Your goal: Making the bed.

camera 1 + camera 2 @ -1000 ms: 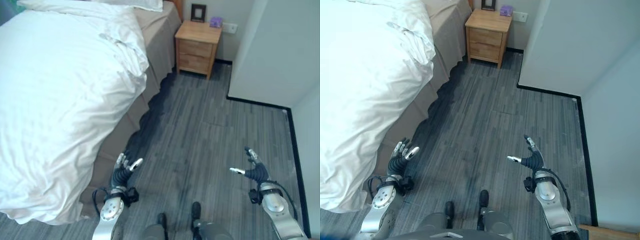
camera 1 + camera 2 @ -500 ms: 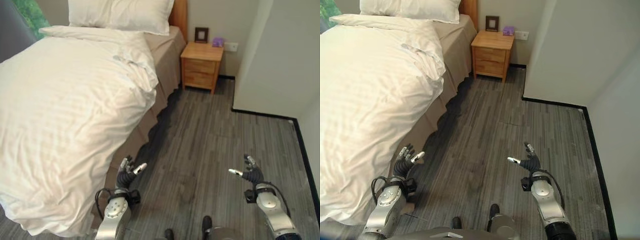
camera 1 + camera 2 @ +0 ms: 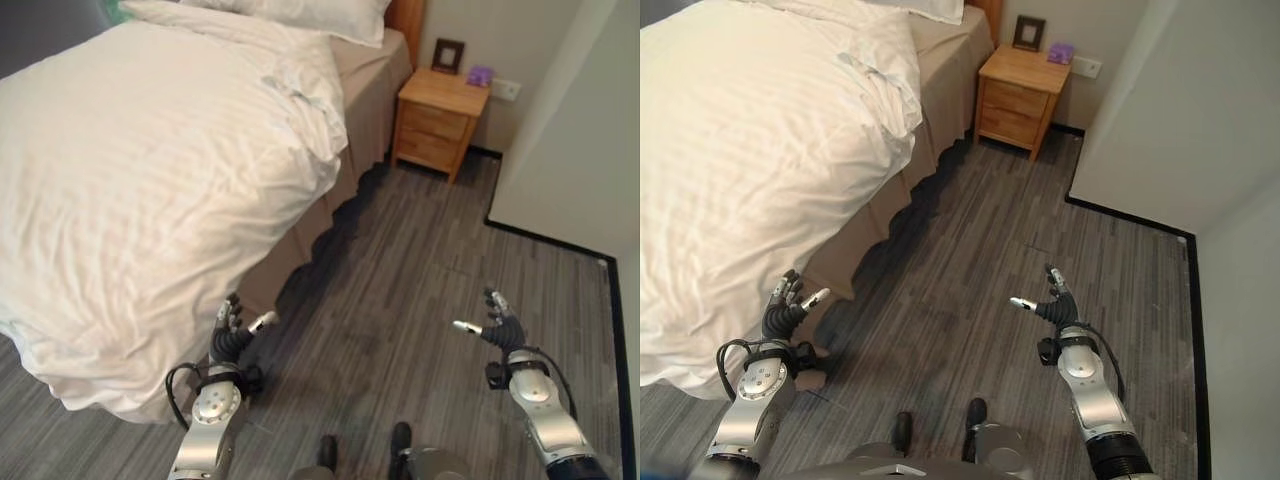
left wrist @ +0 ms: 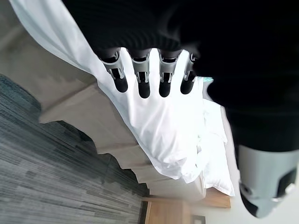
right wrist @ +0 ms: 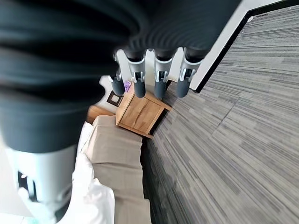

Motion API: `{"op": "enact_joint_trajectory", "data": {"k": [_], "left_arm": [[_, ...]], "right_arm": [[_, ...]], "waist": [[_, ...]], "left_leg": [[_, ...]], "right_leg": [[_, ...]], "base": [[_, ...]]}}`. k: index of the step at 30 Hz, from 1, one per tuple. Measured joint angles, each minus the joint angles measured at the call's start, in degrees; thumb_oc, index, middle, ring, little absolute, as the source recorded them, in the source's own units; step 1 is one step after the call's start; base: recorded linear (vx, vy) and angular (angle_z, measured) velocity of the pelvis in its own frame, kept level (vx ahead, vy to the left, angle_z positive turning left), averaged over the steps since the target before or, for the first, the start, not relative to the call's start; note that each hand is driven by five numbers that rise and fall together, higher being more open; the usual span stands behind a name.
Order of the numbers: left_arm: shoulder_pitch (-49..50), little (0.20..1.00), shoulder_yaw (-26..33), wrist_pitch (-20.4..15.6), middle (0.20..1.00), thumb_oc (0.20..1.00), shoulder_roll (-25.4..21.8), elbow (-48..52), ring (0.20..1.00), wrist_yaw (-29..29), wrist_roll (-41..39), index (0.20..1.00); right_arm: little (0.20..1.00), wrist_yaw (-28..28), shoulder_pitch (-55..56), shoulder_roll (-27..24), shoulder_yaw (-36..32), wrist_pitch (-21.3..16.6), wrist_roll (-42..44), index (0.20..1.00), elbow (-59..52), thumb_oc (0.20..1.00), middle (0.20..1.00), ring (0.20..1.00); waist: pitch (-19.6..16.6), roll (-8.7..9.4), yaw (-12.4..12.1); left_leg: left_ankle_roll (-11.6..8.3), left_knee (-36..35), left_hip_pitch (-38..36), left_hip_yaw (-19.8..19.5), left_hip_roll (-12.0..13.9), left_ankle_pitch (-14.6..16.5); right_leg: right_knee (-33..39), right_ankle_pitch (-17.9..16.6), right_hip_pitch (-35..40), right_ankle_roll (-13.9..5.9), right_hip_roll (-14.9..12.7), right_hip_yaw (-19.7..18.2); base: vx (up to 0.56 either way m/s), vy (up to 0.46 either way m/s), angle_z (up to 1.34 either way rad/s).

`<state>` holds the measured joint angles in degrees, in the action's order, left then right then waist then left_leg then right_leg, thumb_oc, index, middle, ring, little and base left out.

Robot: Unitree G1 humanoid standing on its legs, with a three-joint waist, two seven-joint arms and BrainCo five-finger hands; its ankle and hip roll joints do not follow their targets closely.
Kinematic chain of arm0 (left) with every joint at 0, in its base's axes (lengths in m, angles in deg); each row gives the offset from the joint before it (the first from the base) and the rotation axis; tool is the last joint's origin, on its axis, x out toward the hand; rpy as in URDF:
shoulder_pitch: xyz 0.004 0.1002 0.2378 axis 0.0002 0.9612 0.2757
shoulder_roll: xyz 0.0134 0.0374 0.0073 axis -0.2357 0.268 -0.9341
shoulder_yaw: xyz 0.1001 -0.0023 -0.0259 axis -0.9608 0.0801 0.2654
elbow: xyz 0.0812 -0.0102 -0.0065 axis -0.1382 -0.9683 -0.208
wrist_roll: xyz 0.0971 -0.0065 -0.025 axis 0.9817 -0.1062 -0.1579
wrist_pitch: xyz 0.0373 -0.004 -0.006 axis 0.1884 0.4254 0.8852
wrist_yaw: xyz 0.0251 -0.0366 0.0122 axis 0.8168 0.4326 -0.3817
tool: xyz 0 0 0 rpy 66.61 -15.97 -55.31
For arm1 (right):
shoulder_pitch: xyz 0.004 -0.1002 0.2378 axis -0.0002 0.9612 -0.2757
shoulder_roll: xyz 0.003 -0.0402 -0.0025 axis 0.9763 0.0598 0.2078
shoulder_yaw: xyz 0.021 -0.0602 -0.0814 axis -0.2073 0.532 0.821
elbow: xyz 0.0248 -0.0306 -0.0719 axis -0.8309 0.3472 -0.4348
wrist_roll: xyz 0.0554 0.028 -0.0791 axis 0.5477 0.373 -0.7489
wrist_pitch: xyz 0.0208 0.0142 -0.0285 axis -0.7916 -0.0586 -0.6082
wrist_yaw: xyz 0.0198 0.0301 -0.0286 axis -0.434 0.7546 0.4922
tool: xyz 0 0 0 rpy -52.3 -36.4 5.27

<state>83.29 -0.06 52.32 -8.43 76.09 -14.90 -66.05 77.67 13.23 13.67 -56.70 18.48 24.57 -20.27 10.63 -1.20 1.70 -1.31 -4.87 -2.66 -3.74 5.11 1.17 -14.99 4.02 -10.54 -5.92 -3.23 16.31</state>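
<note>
Rumpled white duvet overhangs the bed's tan skirt.

left hand and right hand forward, low; fingers relaxed, empty

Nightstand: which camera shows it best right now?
The right eye view: the wooden nightstand shows whole, beside the bed, drawers facing us. The left eye view shows it similarly near the top edge. The right wrist view catches it past the fingers; the left wrist view, a sliver.

One bed, two pillows, one nightstand.
</note>
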Motion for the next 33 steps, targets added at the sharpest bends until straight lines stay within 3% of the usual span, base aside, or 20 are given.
{"op": "enact_joint_trajectory", "data": {"k": [2, 5, 7, 9, 10, 11, 13, 15, 16, 17, 20, 21, 22, 25, 26, 28, 29, 31, 32, 33], "left_arm": [[-2.6, 1.0, -0.8, -0.1, 1.0, 1.0, -0.7, -0.3, 1.0, -0.3, 0.0, 1.0], [-2.4, 1.0, -2.5, -0.2, 1.0, 1.0, -1.9, -0.2, 1.0, 0.0, 0.0, 1.0], [0.4, 1.0, -2.4, -0.3, 1.0, 1.0, -1.2, 0.6, 1.0, 0.8, 0.0, 1.0], [1.6, 1.0, -1.6, -0.2, 1.0, 1.0, -1.1, 0.5, 1.0, 1.1, -0.6, 1.0], [2.3, 1.0, -1.1, -0.3, 1.0, 1.0, -1.1, 0.6, 1.0, 1.1, -0.8, 1.0], [1.9, 1.0, -1.0, -0.2, 1.0, 1.0, -1.2, 1.0, 1.0, 1.1, -1.4, 1.0], [2.2, 1.0, -1.3, -0.1, 1.0, 1.0, -1.6, 1.5, 1.0, 1.3, -2.6, 1.0], [2.0, 1.0, -1.5, -0.3, 1.0, 1.0, -1.6, 2.6, 1.0, 1.3, -3.0, 1.0], [1.4, 1.0, -1.5, -0.3, 1.0, 1.0, -0.4, 2.7, 1.0, 1.3, -3.2, 1.0], [1.5, 1.0, -1.5, -0.2, 1.0, 1.0, 0.2, 2.7, 1.0, 1.3, -3.3, 1.0], [1.8, 1.0, -1.2, -0.2, 1.0, 1.0, -0.1, 2.8, 1.0, 1.5, -3.2, 1.0], [1.5, 1.0, -1.2, -0.2, 1.0, 1.0, 0.5, 2.5, 1.0, 1.8, -3.2, 1.0], [1.4, 1.0, -1.1, -0.2, 1.0, 1.0, 0.9, 2.4, 1.0, 2.0, -3.2, 1.0], [3.0, 1.0, -0.4, 0.2, 1.0, 1.0, 2.2, 2.1, 1.0, 2.1, -3.1, 1.0], [4.1, 1.0, 0.6, 0.5, 1.0, 1.0, 2.6, 2.1, 1.0, 2.0, -3.1, 1.0], [3.7, 1.0, 0.8, 0.5, 1.0, 1.0, 1.7, 2.3, 1.0, 1.9, -3.1, 1.0], [3.3, 1.0, 0.9, 0.5, 1.0, 1.0, 1.5, 2.2, 1.0, 1.7, -3.1, 1.0], [0.0, 1.0, 0.7, 0.4, 1.0, 1.0, -0.6, 2.4, 1.0, 1.6, -2.7, 1.0], [-1.8, 1.0, 1.0, 0.5, 1.0, 1.0, -0.6, 1.4, 1.0, 1.3, -2.7, 1.0], [-2.9, 1.0, 0.5, 0.5, 1.0, 1.0, -0.8, 1.1, 1.0, 0.7, -2.7, 1.0]], "right_arm": [[1.0, -0.1, 0.4, -0.2, -0.3, -0.4, 1.2, 1.0, -0.1, 1.0, 1.0, 1.0], [1.0, 0.1, 0.8, 0.5, -0.2, -1.2, 1.7, 1.0, 1.1, 1.0, 1.0, 1.0], [1.0, 0.3, 1.2, 1.3, -0.1, -1.4, 1.7, 1.0, 2.2, 1.0, 1.0, 1.0], [1.0, 0.4, 2.0, 1.5, 0.3, -1.4, 2.3, 1.0, 2.9, 1.0, 1.0, 1.0], [1.0, 0.4, 2.2, 1.6, 0.4, -1.3, 2.4, 1.0, 3.2, 1.0, 1.0, 1.0], [1.0, 0.6, 3.1, 0.8, 0.4, -1.1, 3.0, 1.0, 2.7, 1.0, 1.0, 1.0], [1.0, 0.5, 3.2, 0.6, 0.5, -1.0, 3.4, 1.0, 2.2, 1.0, 1.0, 1.0], [1.0, 0.3, 1.4, 0.7, 0.6, -0.9, 3.4, 1.0, 2.2, 1.0, 1.0, 1.0], [1.0, 0.4, -2.4, 0.6, 0.4, -0.8, 3.3, 1.0, 2.4, 1.0, 1.0, 1.0], [1.0, 0.4, -3.3, 0.5, 0.4, -0.8, 3.4, 1.0, 2.3, 1.0, 1.0, 1.0], [1.0, 0.7, -3.6, 0.1, 1.2, -0.9, 3.3, 1.0, 1.8, 1.0, 1.0, 1.0], [1.0, 1.1, -2.8, -1.0, 1.9, -1.0, 3.3, 1.0, 3.0, 1.0, 1.0, 1.0], [1.0, 1.4, -2.9, -1.2, 2.0, -0.9, 3.3, 1.0, 4.3, 1.0, 1.0, 1.0], [1.0, 2.1, -1.4, -1.5, 2.2, 0.1, 3.1, 1.0, 5.7, 1.0, 1.0, 1.0], [1.0, 2.6, -0.3, -0.9, 2.6, 0.9, 2.7, 1.0, 5.1, 1.0, 1.0, 1.0], [1.0, 2.8, 0.7, -0.6, 2.7, 0.9, 1.3, 1.0, 3.3, 1.0, 1.0, 1.0], [1.0, 2.8, 0.6, -0.7, 3.2, 0.9, 1.0, 1.0, 3.2, 1.0, 1.0, 1.0], [1.0, 2.9, 0.4, -0.3, 4.6, 0.8, 0.7, 1.0, 2.3, 1.0, 1.0, 1.0], [1.0, 2.9, -0.1, -0.1, 4.8, 0.8, -0.2, 1.0, 1.8, 1.0, 1.0, 1.0], [1.0, 3.3, -0.4, -0.1, 5.0, 0.8, -0.9, 1.0, 1.4, 1.0, 1.0, 1.0]], "waist": [[0.1, 0.91, 0.7], [0.0, 2.72, 1.9], [0.2, 1.83, 2.5], [0.3, 1.66, 2.5], [0.3, 1.81, 2.2], [0.9, 2.52, -1.1], [1.3, 3.3, -2.7], [2.6, 5.37, -4.3], [4.5, 7.1, -5.8], [4.7, 6.81, -5.8], [4.3, 5.38, -6.8], [3.9, 4.43, -6.4], [3.9, 4.12, -6.7], [3.2, 2.85, -8.8], [2.6, 4.08, -9.0], [2.0, 5.62, -8.8], [1.9, 5.64, -8.8], [0.9, 6.97, -8.1], [1.3, 6.59, -6.8], [2.2, 5.43, -5.1]], "left_leg": [[-1.12, 2.1, 2.7, -1.0, 1.6, 1.6], [-1.42, 2.4, 0.5, -3.0, 2.9, 3.3], [-4.02, 13.7, 3.1, -0.4, 4.9, 5.2], [-5.11, 23.9, 7.8, -1.8, 4.7, 4.8], [-4.93, 30.3, 11.0, -2.2, 4.7, 4.3], [-1.44, 43.8, 16.7, -3.7, 4.3, 0.8], [-1.17, 47.6, 18.5, -4.9, 2.5, 0.1], [-3.49, 45.4, 19.0, -4.3, -1.6, 2.9], [-2.6, 35.8, 20.3, -1.0, -6.6, 5.3], [-1.68, 29.2, 20.7, 1.2, -7.8, 4.6], [0.77, 15.7, 21.5, 4.2, -8.7, 2.4], [2.44, 6.0, 21.7, 5.7, -9.3, 0.5], [2.13, 2.7, 22.1, 7.1, -9.4, 0.1], [2.65, 3.3, 22.8, 6.9, -8.9, -0.7], [4.44, 5.2, 20.6, 7.4, -10.1, -7.3], [5.06, 7.7, 18.2, 7.9, -11.6, -7.7], [6.75, 7.9, 16.6, 7.7, -11.4, -7.8], [9.9, 6.0, 12.4, 6.5, -11.9, -5.2], [10.57, 6.0, 10.9, 5.4, -11.9, -4.2], [10.32, 5.7, 8.3, 4.1, -11.3, -4.1]], "right_leg": [[0.1, 1.3, -4.7, -0.35, -0.9, -3.1], [3.9, -1.8, -1.9, 1.3, -1.0, -0.2], [6.3, -1.5, 1.1, 3.99, 1.4, 0.6], [8.7, -0.5, 3.2, 5.1, 2.9, 1.0], [9.5, -0.3, 3.9, 5.78, 3.5, 1.2], [10.0, -1.7, 5.0, 9.92, 4.3, -0.8], [11.1, 0.7, 7.3, 12.06, 4.7, -2.9], [11.9, 0.8, 9.1, 11.53, 3.7, -5.1], [15.0, 0.6, 12.0, 9.51, 2.2, -7.6], [16.9, -0.7, 14.1, 9.11, 2.3, -7.1], [20.5, 2.1, 19.6, 7.19, 4.0, -6.2], [20.8, 4.8, 21.8, 6.4, 4.9, -6.1], [20.7, 6.0, 22.8, 6.23, 5.3, -6.5], [19.3, 10.1, 27.9, 4.93, 5.6, -10.5], [16.2, 11.4, 29.7, 3.27, 3.7, -12.5], [7.8, 11.0, 29.0, 2.51, 1.8, -13.4], [-0.9, 11.4, 26.0, 1.57, 0.9, -13.1], [-27.2, 6.8, 13.1, -5.93, -1.4, -12.4], [-38.2, 4.8, 7.8, -6.17, -3.0, -10.2], [-43.5, 4.5, 4.8, -4.69, -3.8, -7.7]], "base": [[0.52, -0.228, 0.33], [0.59, -0.324, 0.32], [0.47, -0.332, -0.05], [0.46, -0.405, -0.03], [0.46, -0.324, -0.4], [0.29, -0.161, -0.64], [0.42, -0.11, -0.43], [0.53, 0.006, -0.4], [0.62, 0.054, -0.58], [0.63, 0.065, -0.59], [0.74, 0.12, -0.19], [0.66, 0.108, 0.08], [0.91, 0.154, 0.02], [0.68, 0.157, -0.54], [0.48, 0.185, -0.74], [0.38, 0.163, -0.46], [0.43, 0.28, -0.31], [0.51, 0.297, -0.14], [0.36, 0.133, 0.34], [0.54, 0.064, 0.69]]}}
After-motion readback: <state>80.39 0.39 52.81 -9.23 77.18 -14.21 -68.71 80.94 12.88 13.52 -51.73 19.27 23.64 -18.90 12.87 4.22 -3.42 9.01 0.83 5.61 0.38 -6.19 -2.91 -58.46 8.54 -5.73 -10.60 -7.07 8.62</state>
